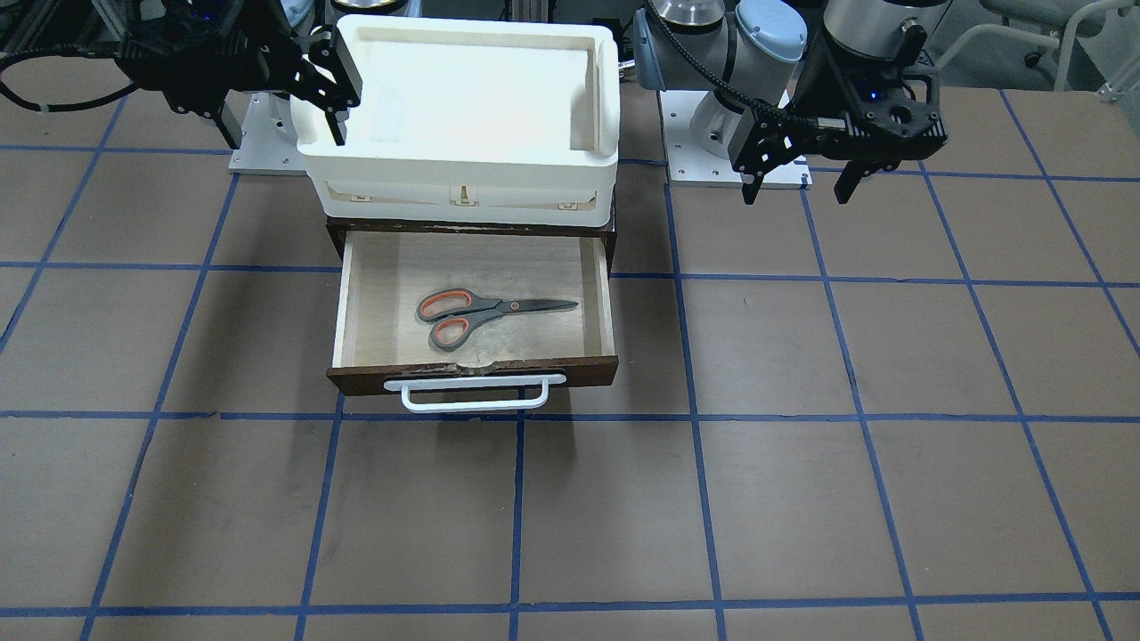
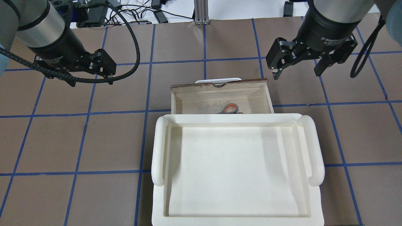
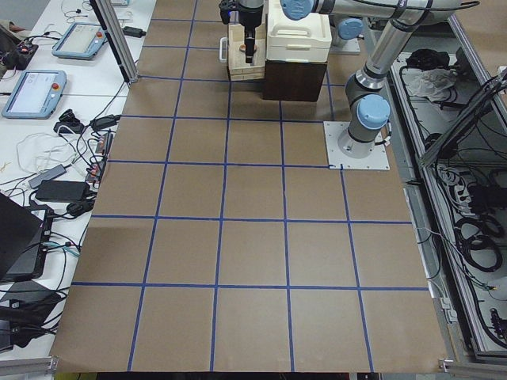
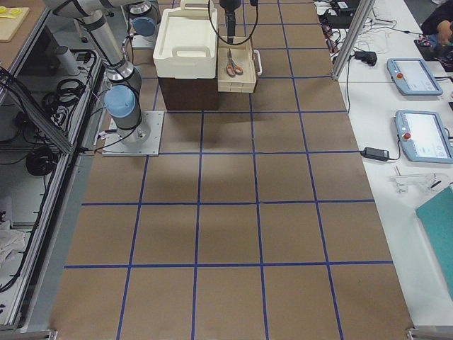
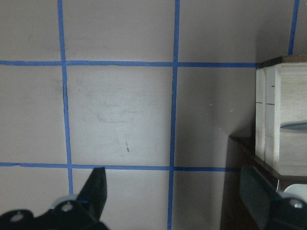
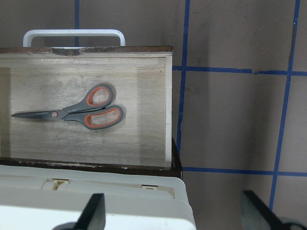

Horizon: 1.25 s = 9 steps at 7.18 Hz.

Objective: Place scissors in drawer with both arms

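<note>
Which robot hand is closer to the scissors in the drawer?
Right. The right gripper hovers beside the drawer near the scissors; the left gripper hangs farther off over the table.

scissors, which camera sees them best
Right wrist-mounted: the scissors lie whole and large in the open drawer. Front-facing shows them whole but smaller; overhead only one orange loop past the white tray; exterior right tiny; left wrist just a blade tip; exterior left unclear.

L end effector (image 2: 91,82), R end effector (image 2: 296,74): jaws apart.
</note>
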Each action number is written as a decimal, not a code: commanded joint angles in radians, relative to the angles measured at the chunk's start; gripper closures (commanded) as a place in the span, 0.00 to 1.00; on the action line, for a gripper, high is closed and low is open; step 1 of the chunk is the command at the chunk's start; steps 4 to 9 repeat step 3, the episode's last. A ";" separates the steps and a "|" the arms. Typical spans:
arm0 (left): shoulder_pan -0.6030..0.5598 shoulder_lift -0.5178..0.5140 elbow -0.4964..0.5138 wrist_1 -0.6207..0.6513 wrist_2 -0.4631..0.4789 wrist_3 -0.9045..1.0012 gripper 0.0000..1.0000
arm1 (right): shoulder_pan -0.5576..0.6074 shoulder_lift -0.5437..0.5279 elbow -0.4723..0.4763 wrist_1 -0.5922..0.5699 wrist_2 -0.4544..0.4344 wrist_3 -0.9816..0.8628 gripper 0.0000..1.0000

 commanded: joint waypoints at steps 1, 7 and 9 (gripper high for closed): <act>0.000 0.001 0.001 0.005 0.000 0.003 0.00 | 0.000 0.000 0.000 0.000 0.000 0.000 0.00; 0.000 -0.010 0.001 0.044 -0.003 0.005 0.00 | 0.000 0.000 0.000 0.000 0.002 0.000 0.00; 0.000 -0.010 0.001 0.044 -0.003 0.005 0.00 | 0.000 0.000 0.000 0.000 0.002 0.000 0.00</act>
